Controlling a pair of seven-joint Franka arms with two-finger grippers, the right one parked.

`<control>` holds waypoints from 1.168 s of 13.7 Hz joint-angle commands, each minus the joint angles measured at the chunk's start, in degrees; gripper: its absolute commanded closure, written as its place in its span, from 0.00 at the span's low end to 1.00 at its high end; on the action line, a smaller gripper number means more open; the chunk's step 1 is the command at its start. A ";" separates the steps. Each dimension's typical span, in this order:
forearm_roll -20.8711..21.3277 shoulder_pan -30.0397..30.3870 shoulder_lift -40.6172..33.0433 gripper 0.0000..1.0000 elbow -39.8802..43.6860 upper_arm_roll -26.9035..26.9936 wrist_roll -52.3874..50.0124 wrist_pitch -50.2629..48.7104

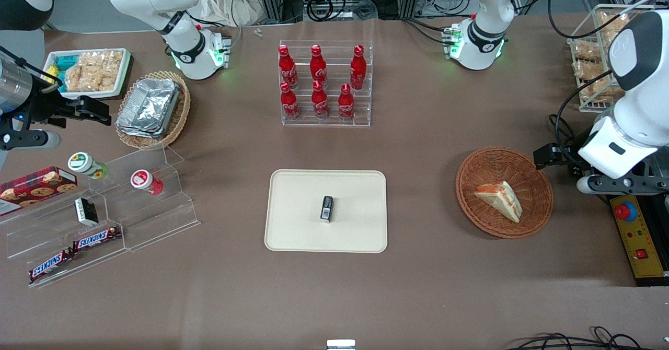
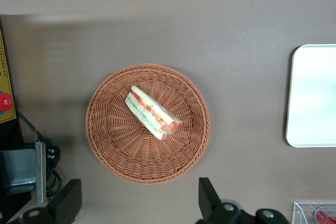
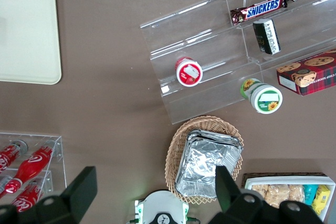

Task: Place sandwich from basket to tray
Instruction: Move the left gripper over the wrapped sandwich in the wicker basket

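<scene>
The sandwich (image 1: 499,198) (image 2: 153,113) is a pale bread wedge with orange-red and green filling, and it lies in the round reddish-brown basket (image 1: 465,183) (image 2: 105,145). The cream tray (image 1: 292,224) (image 2: 315,98) sits mid-table, toward the parked arm's end from the basket, with a small black packet (image 1: 326,208) lying on it. My left gripper (image 1: 549,156) (image 2: 139,203) hovers above the table beside the basket's rim, toward the working arm's end. It is open, its fingers (image 2: 210,198) spread wide with nothing between them.
A clear rack of red cola bottles (image 1: 325,83) stands farther from the front camera than the tray. A yellow control box with a red button (image 1: 635,235) lies beside the basket. A stepped acrylic shelf of snacks (image 1: 104,219) and a tan foil-container basket (image 1: 151,107) sit toward the parked arm's end.
</scene>
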 commanded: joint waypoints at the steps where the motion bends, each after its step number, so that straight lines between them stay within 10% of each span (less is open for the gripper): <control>1: 0.18 0.08 -0.44 0.00 -0.16 -0.08 -1.10 0.16; 6: 0.62 0.25 0.79 0.00 -0.34 0.01 -5.38 0.16; 16: 1.93 0.52 7.64 0.00 -11.40 0.36 -48.36 17.54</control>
